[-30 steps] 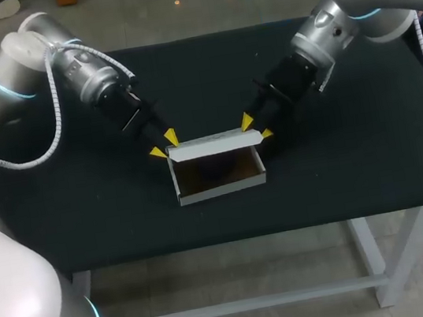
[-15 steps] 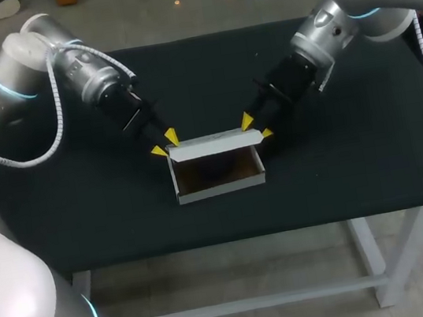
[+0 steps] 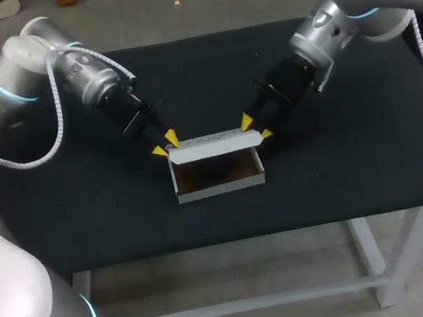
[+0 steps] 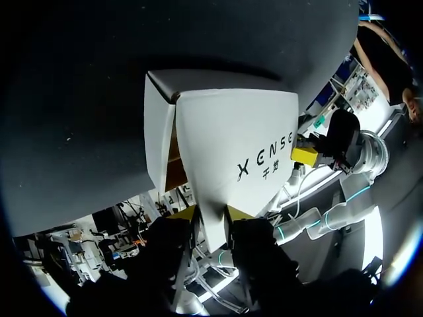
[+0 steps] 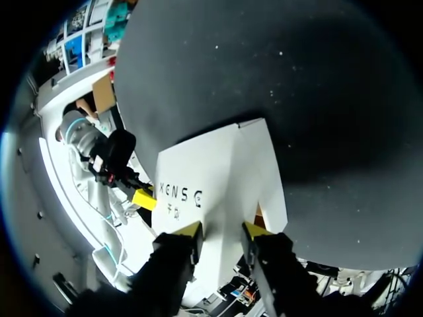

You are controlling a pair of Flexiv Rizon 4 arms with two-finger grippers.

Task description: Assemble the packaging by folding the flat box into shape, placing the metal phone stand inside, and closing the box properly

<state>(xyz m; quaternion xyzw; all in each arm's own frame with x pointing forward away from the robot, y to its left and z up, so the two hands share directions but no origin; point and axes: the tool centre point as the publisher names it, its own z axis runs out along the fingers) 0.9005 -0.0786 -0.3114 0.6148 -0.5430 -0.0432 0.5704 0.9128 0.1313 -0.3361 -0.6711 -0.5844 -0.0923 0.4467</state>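
- The box is white card, a shallow oblong tray with crisp folded corners and a plain brown inside. It sits open near the middle of the table. A dark patch lies inside it, and I cannot tell what it is.
- Its lid is a flat white flap with dark print, standing up along the box's 12 o'clock edge.
- The left pincer, at the box's 10 o'clock, is narrow and nips the lid's left end. Its yellow tips press the card from both faces.
- The right pincer, at the box's 2 o'clock, is part open and loosely around the lid's right end, with tips on either face.
- The table is covered in matte black cloth, which lies bare around the box from 3 through 6 to 9 o'clock.
- Both arms slant in from the far corners, crowding the 12 o'clock side.
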